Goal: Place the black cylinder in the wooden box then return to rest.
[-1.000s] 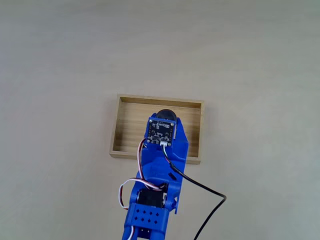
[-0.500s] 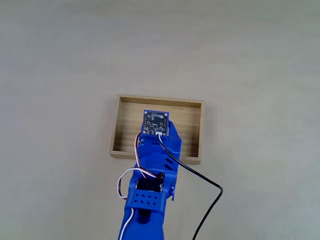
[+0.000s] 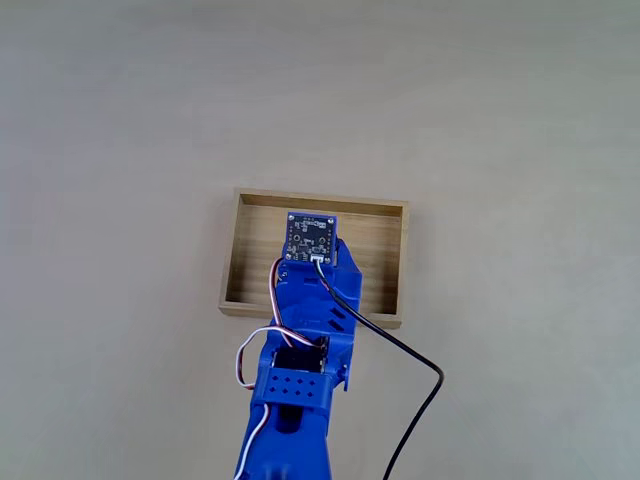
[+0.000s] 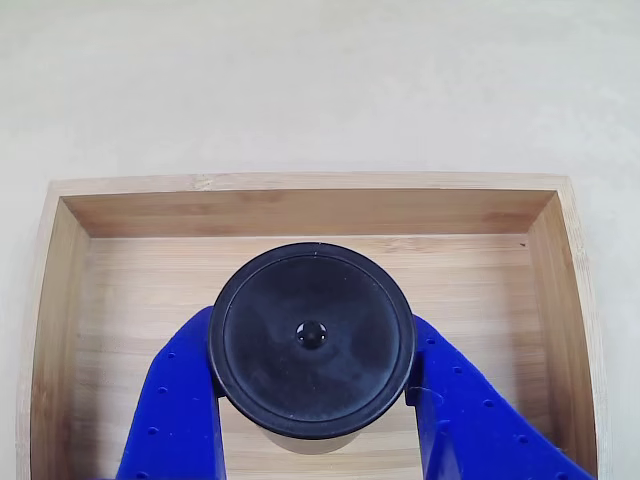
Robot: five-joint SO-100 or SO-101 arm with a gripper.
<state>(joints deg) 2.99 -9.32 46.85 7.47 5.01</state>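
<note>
Gripper (image 4: 312, 385) mine, blue, both fingers (image 4: 175, 400) pressed against sides of black cylinder (image 4: 312, 335), clamped on it over wooden box (image 4: 310, 210) floor. Other view gives this close look: cylinder matte black, round flat top, small dimple at centre, sitting mid-box; whether it touches floor, cannot tell. Fixed view shows my blue arm (image 3: 305, 340) reaching over wooden box (image 3: 385, 250) from near side, circuit board (image 3: 311, 236) on top, black cable (image 3: 410, 385) trailing over pale table (image 3: 120, 150); cylinder hidden under arm there.

The arm (image 3: 300, 380) is blue plastic, carrying a bare circuit board (image 3: 311, 238), a black cable (image 3: 400, 370) and red-white wires (image 3: 262, 345).
</note>
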